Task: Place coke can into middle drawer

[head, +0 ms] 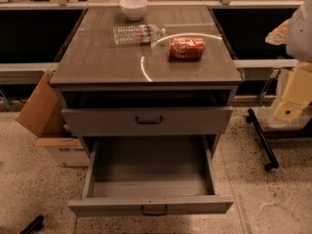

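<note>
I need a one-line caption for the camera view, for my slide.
Coke can lies on its side on the cabinet top, middle drawer pulled open below, gripper at the right edge.

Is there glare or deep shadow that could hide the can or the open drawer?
Camera view: a bright curved glare arc lies on the cabinet top close to the coke can, which stays readable; the open middle drawer is dim inside but visible; the gripper is at the right edge, partly cut off.

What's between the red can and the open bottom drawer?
Camera view: the cabinet top's front edge, then the upper drawer, slightly open. The gripper hangs far right, aside.
</note>
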You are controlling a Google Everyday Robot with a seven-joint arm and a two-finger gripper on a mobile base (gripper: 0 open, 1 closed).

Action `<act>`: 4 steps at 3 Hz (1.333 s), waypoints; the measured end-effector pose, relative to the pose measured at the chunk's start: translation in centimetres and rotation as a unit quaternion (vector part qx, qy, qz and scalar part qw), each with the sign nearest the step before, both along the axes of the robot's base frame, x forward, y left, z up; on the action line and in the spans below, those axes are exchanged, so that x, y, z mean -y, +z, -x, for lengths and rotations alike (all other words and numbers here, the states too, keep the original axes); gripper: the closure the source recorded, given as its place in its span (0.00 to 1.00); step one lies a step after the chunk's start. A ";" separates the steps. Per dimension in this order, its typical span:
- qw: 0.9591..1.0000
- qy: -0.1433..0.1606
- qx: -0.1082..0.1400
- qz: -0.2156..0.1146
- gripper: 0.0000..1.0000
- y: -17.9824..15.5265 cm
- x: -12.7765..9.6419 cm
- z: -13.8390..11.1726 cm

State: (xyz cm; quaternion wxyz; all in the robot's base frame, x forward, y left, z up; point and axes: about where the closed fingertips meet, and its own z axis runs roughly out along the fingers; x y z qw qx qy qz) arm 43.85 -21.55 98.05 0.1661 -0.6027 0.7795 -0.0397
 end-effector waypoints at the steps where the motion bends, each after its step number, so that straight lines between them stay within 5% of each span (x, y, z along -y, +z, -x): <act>1: 1.000 0.001 0.002 -0.001 0.00 0.1 0.0 -0.1; 4: 0.993 0.052 0.028 -0.104 0.00 -1.7 -1.5 -10.1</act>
